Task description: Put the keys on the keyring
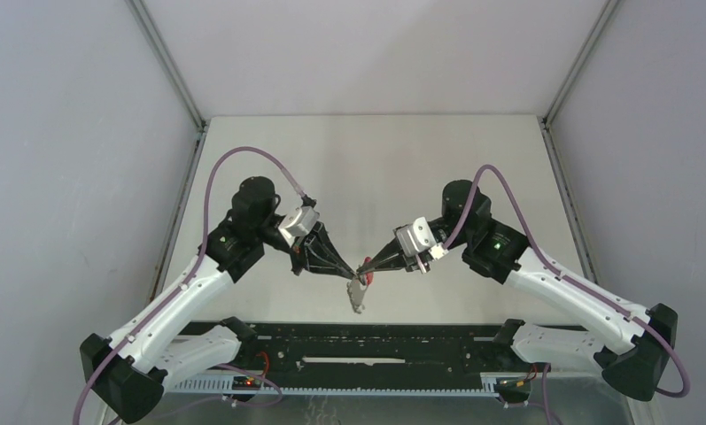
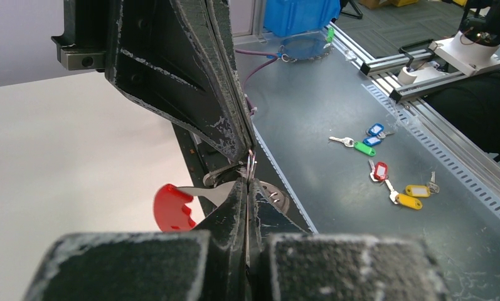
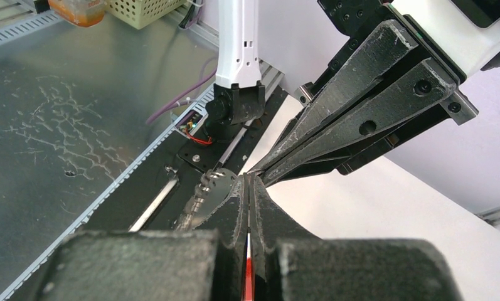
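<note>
My left gripper (image 1: 353,269) and right gripper (image 1: 367,264) meet tip to tip above the table's near middle, both shut. In the left wrist view my left gripper (image 2: 248,183) pinches a thin wire ring (image 2: 251,164), and the right gripper's fingers (image 2: 191,81) come down onto the same ring. The keyring's red arc (image 2: 170,207) on a silver stem and its silver-grey plate (image 2: 276,198) hang at the tips. In the right wrist view the silver part (image 3: 209,193) hangs left of my right gripper (image 3: 249,182), with a red sliver (image 3: 248,276) in the jaw gap. The keys' red oblong tag and black head are not identifiable.
A black rail (image 1: 367,341) runs along the table's near edge under the hanging parts. The left arm's base (image 3: 236,103) stands on it. Several keys with coloured tags (image 2: 385,172) lie on a grey bench outside the cell. Grey walls stand on both sides.
</note>
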